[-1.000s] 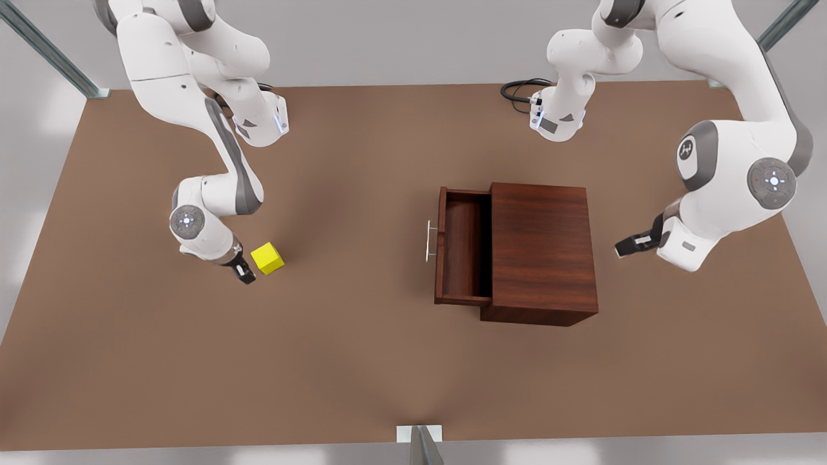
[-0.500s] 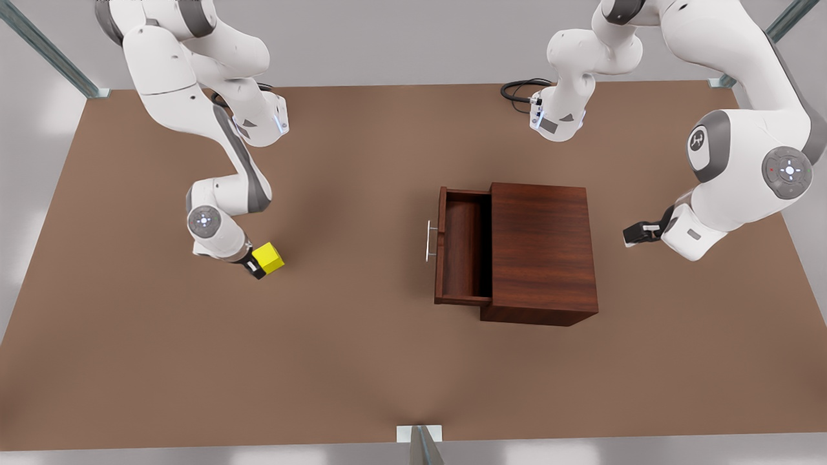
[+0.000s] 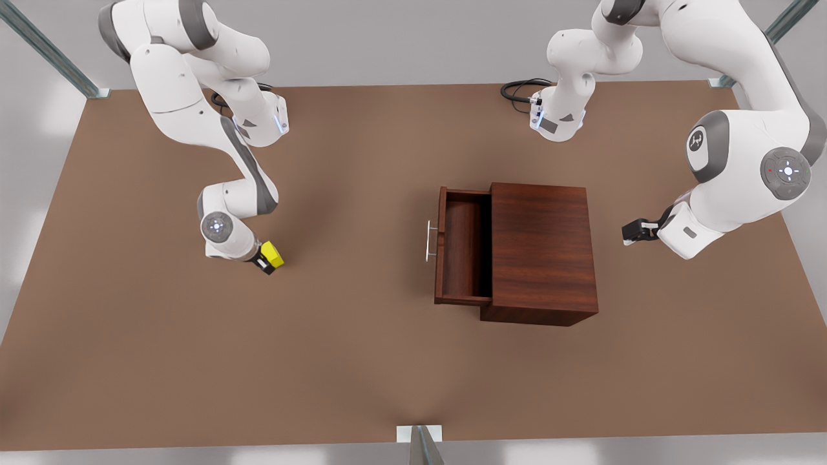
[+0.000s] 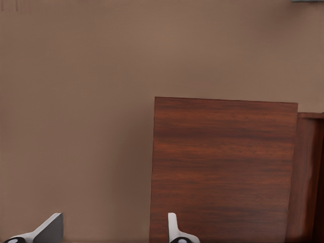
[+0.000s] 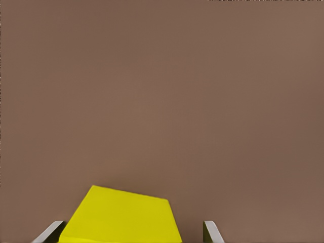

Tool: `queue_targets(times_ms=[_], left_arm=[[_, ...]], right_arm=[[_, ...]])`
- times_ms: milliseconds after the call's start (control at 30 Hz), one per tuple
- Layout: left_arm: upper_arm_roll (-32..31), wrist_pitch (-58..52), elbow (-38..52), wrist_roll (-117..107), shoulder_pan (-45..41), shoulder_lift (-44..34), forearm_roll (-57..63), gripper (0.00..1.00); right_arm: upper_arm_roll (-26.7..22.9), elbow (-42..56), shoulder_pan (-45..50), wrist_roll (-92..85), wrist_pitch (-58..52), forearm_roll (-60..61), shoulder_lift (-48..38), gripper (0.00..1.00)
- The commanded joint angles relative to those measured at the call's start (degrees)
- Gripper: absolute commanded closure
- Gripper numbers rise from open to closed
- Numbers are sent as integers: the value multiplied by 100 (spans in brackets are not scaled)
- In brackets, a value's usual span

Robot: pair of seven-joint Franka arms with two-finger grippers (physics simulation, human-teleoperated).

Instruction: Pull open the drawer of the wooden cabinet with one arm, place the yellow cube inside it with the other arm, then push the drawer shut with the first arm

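The wooden cabinet (image 3: 543,252) stands right of the table's middle in the front view. Its drawer (image 3: 462,245) is pulled out toward the front view's left, showing an empty inside and a silver handle (image 3: 429,241). The yellow cube (image 3: 274,254) rests on the table at the front view's left. My right gripper (image 3: 266,259) is down at the cube, open, with a finger on each side; the right wrist view shows the cube (image 5: 121,217) between the fingertips (image 5: 211,230). My left gripper (image 3: 636,231) hovers open right of the cabinet (image 4: 223,167) in the front view with nothing held.
A brown tabletop (image 3: 362,361) stretches wide in front of the cabinet and between the cube and the drawer. Black cables (image 3: 520,90) lie by the far arm base. Metal frame posts (image 3: 423,445) stand at the table's edges.
My right gripper has moved toward the front view's right, up to the yellow cube and around it. The left gripper shifted slightly away from the near edge and settled. The cube and drawer have not moved.
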Motion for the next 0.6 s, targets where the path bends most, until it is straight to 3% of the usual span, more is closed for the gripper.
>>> queue_targets(times_ms=[0,33,133,233,367,567], left_arm=[[1,0,3,382,0,-6,7,0],[1,0,3,382,0,-6,7,0],[1,0,3,382,0,-6,7,0],[1,0,3,382,0,-6,7,0],[1,9,3,382,0,-6,-2,0],[1,18,3,382,0,2,7,0]], right_arm=[[2,4,-17,-192,161,-28,-1,10],[46,4,-88,-183,152,-28,-19,20],[169,-4,-264,-148,135,-20,-133,27],[177,4,-290,-17,-6,-11,-361,44],[213,22,-290,124,-242,33,-563,48],[371,699,-281,124,-1429,534,-757,48]])
